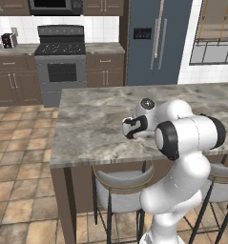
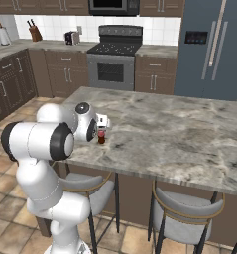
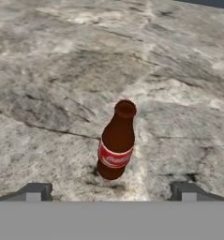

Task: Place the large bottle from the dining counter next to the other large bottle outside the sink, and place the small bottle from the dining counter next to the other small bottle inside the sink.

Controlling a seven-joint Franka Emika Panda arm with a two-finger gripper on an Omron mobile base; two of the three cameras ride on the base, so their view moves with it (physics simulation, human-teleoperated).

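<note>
Tool point(image 3: 111, 192) hung spread wide above the upright small bottle point(image 3: 116, 140) on the desk point(image 3: 62, 70), jaws flanking it for a grasp.

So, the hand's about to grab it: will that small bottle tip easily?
Probably: the small bottle stands upright, tall for its narrow base, alone on the dining counter. Its body looks smooth and rounded, so the open hand may slip; tipped, it would likely roll.

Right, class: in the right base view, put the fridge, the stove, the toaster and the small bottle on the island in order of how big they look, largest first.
1. The fridge.
2. The stove.
3 and 4. The toaster and the small bottle look about alike; the bottle is much nearer the camera and partly behind the arm, so I would not rank them.
</note>
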